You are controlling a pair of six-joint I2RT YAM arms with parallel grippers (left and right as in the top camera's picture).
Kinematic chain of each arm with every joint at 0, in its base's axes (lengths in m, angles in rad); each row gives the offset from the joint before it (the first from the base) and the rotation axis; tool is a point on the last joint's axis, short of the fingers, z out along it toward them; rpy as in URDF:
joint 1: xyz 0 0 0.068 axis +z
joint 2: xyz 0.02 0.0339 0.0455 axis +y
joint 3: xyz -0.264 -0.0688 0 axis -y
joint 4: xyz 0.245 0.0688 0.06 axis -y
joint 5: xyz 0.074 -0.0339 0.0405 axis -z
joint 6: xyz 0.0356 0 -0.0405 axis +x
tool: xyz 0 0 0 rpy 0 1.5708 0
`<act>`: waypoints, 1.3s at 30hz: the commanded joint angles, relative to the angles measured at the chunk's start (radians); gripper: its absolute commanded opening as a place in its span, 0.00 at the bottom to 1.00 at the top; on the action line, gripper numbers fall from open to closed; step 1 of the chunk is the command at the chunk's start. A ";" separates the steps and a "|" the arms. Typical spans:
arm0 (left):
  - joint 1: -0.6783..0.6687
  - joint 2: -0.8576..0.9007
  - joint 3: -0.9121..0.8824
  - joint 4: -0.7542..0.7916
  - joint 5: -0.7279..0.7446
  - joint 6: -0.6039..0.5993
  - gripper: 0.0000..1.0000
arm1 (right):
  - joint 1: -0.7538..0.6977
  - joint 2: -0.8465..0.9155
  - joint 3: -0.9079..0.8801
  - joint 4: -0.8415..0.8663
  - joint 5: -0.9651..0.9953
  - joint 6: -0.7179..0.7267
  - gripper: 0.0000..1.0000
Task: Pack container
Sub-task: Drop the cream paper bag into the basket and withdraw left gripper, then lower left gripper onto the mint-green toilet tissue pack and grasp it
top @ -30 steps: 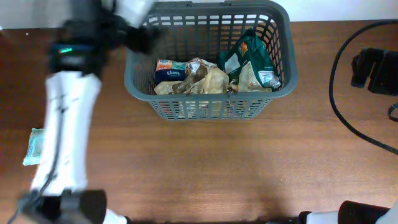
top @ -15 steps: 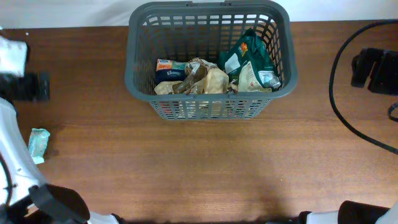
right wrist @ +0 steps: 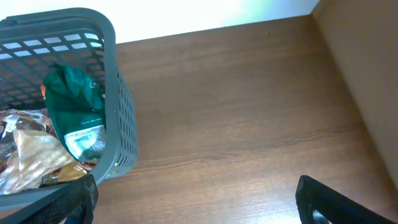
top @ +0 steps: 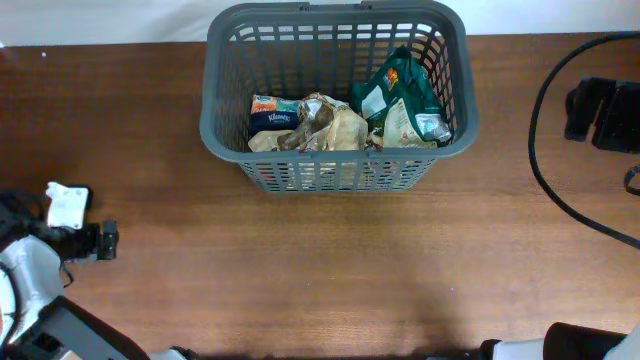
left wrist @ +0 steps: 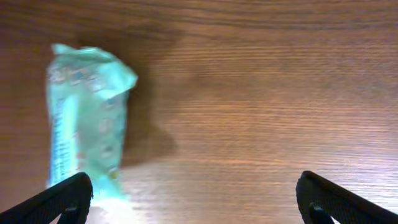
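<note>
Swung back from the grey shopping basket, which sits at the wooden table's far edge, the left gripper hangs wide-jawed over a pale teal packet, likely the next item (overhead, the arm hides it). The right gripper is parked, equally wide and empty.

You have a dark brown wood-grain table filling nearly the whole overhead view, and light gleams softly on its grain. Along its far edge you see a bright white surface. At the right a black cable loops over the wood
</note>
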 commanded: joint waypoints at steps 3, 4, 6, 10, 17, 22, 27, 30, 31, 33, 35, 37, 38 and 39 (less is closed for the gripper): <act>0.054 -0.024 -0.005 0.040 0.010 0.069 0.99 | -0.006 0.000 0.003 0.000 -0.012 -0.011 0.99; 0.060 -0.024 -0.005 0.053 0.010 0.081 0.98 | -0.006 0.000 0.003 0.000 -0.012 -0.011 0.99; 0.070 -0.024 -0.004 0.074 0.010 0.097 0.97 | -0.006 0.000 0.003 0.001 -0.012 -0.011 0.99; 0.095 -0.016 -0.004 0.114 0.010 0.096 0.98 | -0.006 0.000 0.003 0.001 -0.012 -0.011 0.99; 0.146 0.074 -0.004 0.143 0.011 0.095 0.98 | -0.006 0.000 0.003 -0.003 -0.012 -0.011 0.99; 0.153 0.149 -0.004 0.187 0.011 0.092 0.98 | -0.006 0.000 0.003 -0.006 -0.009 -0.011 0.99; 0.153 0.212 -0.004 0.237 0.011 0.092 0.97 | -0.006 0.000 0.003 -0.006 -0.009 -0.011 0.99; 0.153 0.237 -0.004 0.270 0.012 0.092 0.95 | -0.006 0.000 0.002 -0.006 -0.009 -0.011 0.99; 0.153 0.243 -0.004 0.277 0.011 0.092 0.95 | -0.006 0.000 0.001 -0.006 -0.009 -0.011 0.99; 0.153 0.257 -0.004 0.292 0.012 0.092 0.93 | -0.006 0.000 0.001 -0.006 -0.009 -0.011 0.99; 0.153 0.271 -0.004 0.308 0.017 0.088 0.92 | -0.006 0.000 0.001 -0.006 -0.009 -0.011 0.99; 0.153 0.283 -0.004 0.337 0.019 0.058 0.91 | -0.006 0.000 0.001 -0.006 -0.010 -0.011 0.99; 0.153 0.288 -0.004 0.352 0.023 0.041 0.90 | -0.006 0.000 0.001 -0.006 -0.010 -0.011 0.99; 0.153 0.293 -0.004 0.367 0.040 0.031 0.83 | -0.006 0.000 0.001 -0.006 -0.010 -0.011 0.99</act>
